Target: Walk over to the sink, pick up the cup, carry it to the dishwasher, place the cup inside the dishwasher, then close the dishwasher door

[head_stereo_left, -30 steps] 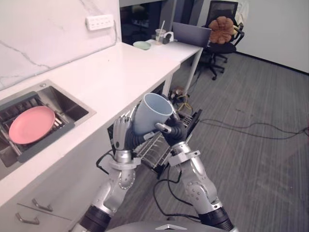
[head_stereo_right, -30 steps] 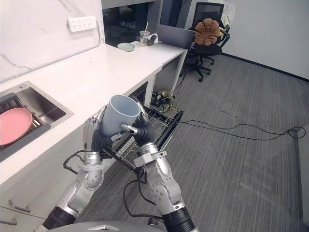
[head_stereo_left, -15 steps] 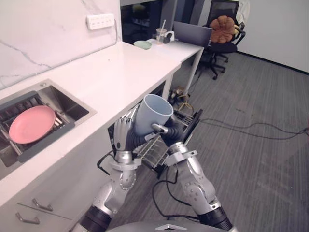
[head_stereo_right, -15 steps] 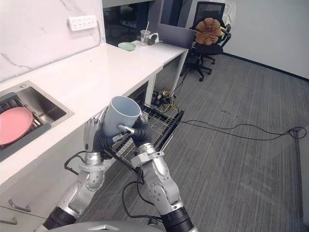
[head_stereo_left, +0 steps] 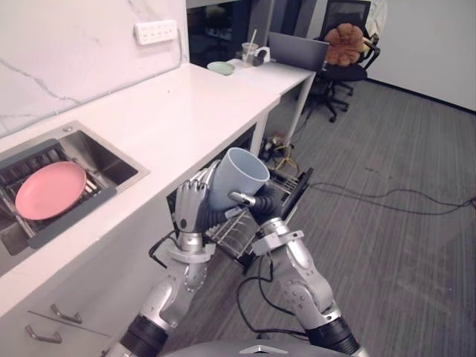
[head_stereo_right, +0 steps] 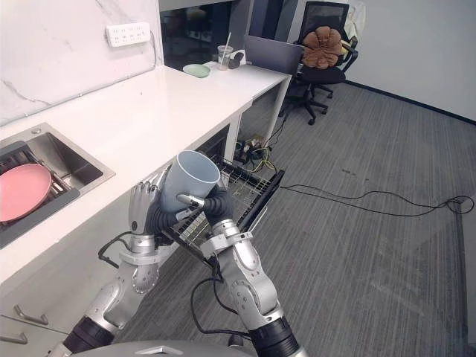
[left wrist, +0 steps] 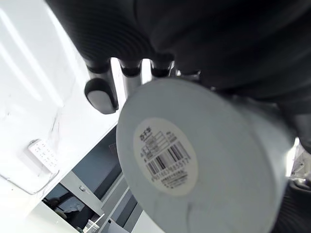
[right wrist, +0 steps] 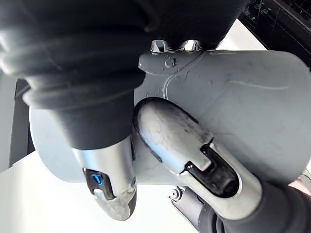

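A pale blue-grey cup (head_stereo_left: pixel 236 177) hangs tilted between my two hands, its mouth up and to the right, just off the counter's edge. My right hand (head_stereo_left: pixel 262 205) is open against it; its thumb (right wrist: pixel 184 145) lies curled across the cup's wall (right wrist: pixel 243 107). My left hand (head_stereo_left: pixel 189 209) stands upright on the cup's other side, with bent fingers (left wrist: pixel 99 94) against it. The left wrist view faces the cup's labelled bottom (left wrist: pixel 167 158). Below the hands the dishwasher's wire rack (head_stereo_left: pixel 239 230) is pulled out over its open dark door (head_stereo_left: pixel 299 190).
The white counter (head_stereo_left: pixel 171 111) runs along the left, with a sink (head_stereo_left: pixel 104 160) holding a pink plate (head_stereo_left: pixel 48 190). Drawer handles (head_stereo_left: pixel 52 316) show below. Further back are a desk with a laptop (head_stereo_left: pixel 296 50) and an office chair (head_stereo_left: pixel 343 52). A cable (head_stereo_left: pixel 387 197) crosses the grey floor.
My right hand has shifted slightly; my left hand and the cup have barely moved. The hold on it is the same.
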You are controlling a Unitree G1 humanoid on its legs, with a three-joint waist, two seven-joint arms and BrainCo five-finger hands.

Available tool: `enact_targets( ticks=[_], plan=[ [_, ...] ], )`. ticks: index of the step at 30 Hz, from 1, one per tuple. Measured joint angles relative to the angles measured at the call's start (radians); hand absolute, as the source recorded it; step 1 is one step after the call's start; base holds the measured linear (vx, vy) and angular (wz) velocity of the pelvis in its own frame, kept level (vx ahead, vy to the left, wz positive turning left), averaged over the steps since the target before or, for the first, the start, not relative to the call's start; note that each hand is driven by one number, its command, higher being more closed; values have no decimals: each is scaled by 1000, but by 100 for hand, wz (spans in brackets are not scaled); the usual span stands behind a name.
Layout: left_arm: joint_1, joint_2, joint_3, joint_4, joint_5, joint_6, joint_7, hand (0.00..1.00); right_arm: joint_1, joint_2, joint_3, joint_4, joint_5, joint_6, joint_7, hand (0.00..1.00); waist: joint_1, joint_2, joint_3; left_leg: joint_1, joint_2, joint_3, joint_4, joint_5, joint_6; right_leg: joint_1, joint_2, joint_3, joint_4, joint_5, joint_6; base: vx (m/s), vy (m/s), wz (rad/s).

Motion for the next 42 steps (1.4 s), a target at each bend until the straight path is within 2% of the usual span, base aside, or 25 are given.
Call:
enact_targets(
  ticks=[5,6,10,16,19,27,29,30,42],
  plan=[
    [-9,3,0,0,0,4,0,100,-15,-11,4,0,-1,1,-9,0,0,0,0,0,0,-2,0,0,0,1,0,-2,0,0,0,0,0,0],
    [-9,6,0,0,0,4,0,100,-15,-11,5,0,-1,2,-10,100,0,0,0,0,0,-3,0,0,0,1,0,-2,0,0,0,0,0,0],
    [-9,26,-1,0,0,6,0,100,-15,-12,7,-8,0,20,-23,100,0,0,0,0,-1,-4,0,1,1,2,-1,-3,0,-1,-1,0,0,0],
    [-9,29,-2,0,0,6,-1,100,-15,-13,12,-15,-5,19,-49,100,0,0,0,-2,-3,-11,1,1,2,4,-4,-5,0,-1,-1,0,0,2],
    [-9,33,-2,-1,0,6,-1,100,-15,-13,11,-18,-38,17,-51,100,0,0,0,-2,-4,-11,1,1,2,3,-4,-5,0,-1,0,0,0,0],
    [-8,39,-4,-3,-3,6,-1,100,-15,-16,12,-23,-42,17,-54,100,0,0,0,-3,-4,-12,1,2,2,3,-4,-6,0,-1,0,0,0,0],
    [-8,39,-7,-4,-19,7,0,100,-16,-16,14,-29,-78,16,-66,100,0,0,0,-3,-4,-13,1,2,2,3,-4,-6,0,-1,0,0,0,0],
    [-8,39,-8,-4,-21,7,0,0,-17,-16,15,-29,-80,16,-69,100,0,0,0,-3,-4,-13,1,2,2,3,-4,-6,0,-1,0,0,0,0],
    [9,35,-30,-46,-70,15,-8,0,-52,-8,25,-29,-118,-7,-111,100,3,3,4,-3,-4,-13,1,2,2,3,-4,-6,0,-1,1,0,0,0]
  ],
)
